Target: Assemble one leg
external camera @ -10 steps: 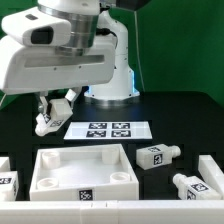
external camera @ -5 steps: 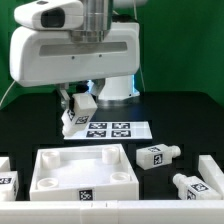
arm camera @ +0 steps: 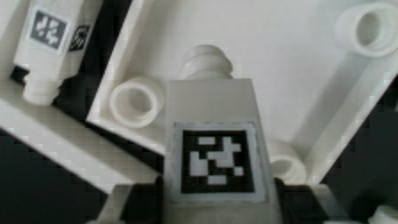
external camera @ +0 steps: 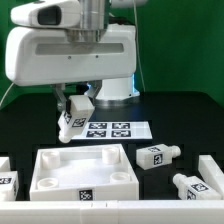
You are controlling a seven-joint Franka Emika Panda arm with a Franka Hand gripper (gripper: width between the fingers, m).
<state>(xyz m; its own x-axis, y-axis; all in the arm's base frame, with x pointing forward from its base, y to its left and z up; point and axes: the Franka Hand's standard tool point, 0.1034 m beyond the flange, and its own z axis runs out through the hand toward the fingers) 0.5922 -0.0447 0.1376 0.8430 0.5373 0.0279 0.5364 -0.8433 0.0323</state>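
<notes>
My gripper (external camera: pixel 76 108) hangs over the table behind the white square tabletop piece (external camera: pixel 84 168) and is shut on a leg (external camera: pixel 72 119), a white stubby post with a black-and-white tag. In the wrist view the held leg (arm camera: pixel 217 140) fills the middle, its peg end pointing away over the tabletop piece (arm camera: pixel 302 60), and the gripper (arm camera: pixel 217 205) clamps its tagged block from both sides. Two more legs (external camera: pixel 156 155) (external camera: pixel 192 184) lie on the table at the exterior view's right. Another leg (arm camera: pixel 50 45) shows in the wrist view beside the tabletop piece.
The marker board (external camera: pixel 110 129) lies flat behind the tabletop piece, just beside the held leg. White parts lie at the exterior view's left edge (external camera: pixel 6 178) and right edge (external camera: pixel 213 170). The robot base (external camera: pixel 112 88) stands at the back.
The arm has swung toward the exterior view's right, carrying the leg from left of the marker board to its left end. In the last half second it has barely moved.
</notes>
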